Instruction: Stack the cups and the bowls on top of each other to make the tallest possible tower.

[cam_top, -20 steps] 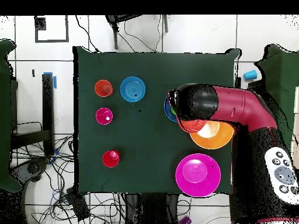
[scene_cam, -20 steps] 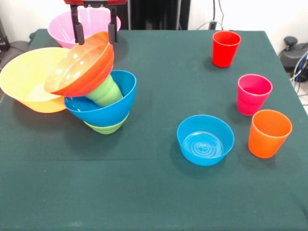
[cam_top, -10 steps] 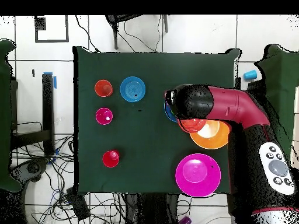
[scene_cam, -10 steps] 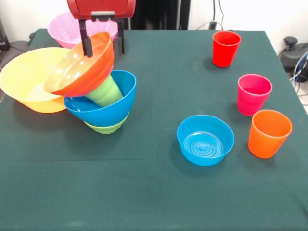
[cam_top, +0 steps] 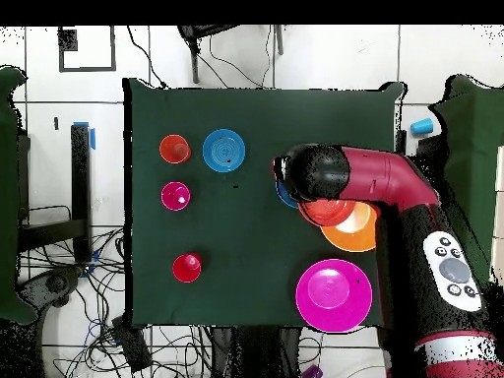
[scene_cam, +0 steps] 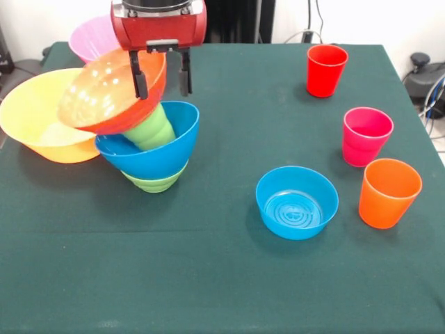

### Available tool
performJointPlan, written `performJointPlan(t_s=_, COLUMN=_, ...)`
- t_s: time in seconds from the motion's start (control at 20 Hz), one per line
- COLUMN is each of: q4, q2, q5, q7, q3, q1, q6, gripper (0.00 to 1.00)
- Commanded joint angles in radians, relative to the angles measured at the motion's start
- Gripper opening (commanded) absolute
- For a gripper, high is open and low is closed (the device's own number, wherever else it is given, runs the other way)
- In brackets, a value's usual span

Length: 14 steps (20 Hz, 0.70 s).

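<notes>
The gripper [scene_cam: 163,73] has descended since the earlier frame; its spread, empty fingers now straddle the rim of the shallow orange-red bowl [scene_cam: 104,90]. That bowl has tipped further left atop the tower [scene_cam: 149,149], resting on the light green cup [scene_cam: 151,129] inside the wide blue bowl [scene_cam: 160,156].

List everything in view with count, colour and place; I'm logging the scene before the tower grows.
Tower: one; small green bowl at base, wide blue bowl, light green cup, tilted orange-red bowl on top.
Yellow-orange bowl: one, beside the tower.
Pink bowl: one, behind the tower.
Small blue bowl: one, apart on the cloth.
Loose cups: three; red cup, magenta-pink cup, orange cup.
Table: one, dark green cloth.
Gripper: one, open, fingers astride the orange-red bowl's rim.
</notes>
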Motion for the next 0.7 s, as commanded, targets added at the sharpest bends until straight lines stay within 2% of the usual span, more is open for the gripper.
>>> performJointPlan(t_s=0.05, q4=-0.007, q2=0.076, q5=-0.096, q7=-0.03, q3=-0.036, q1=0.054, q6=0.1, gripper=1.0)
performJointPlan(t_s=0.25, q4=-0.045, q2=0.105, q5=-0.115, q7=0.004, q3=-0.072, q1=0.087, q6=0.115, gripper=1.0)
performJointPlan(t_s=0.7, q4=-0.069, q2=0.118, q5=-0.127, q7=0.047, q3=-0.141, q1=0.144, q6=0.082, gripper=1.0)
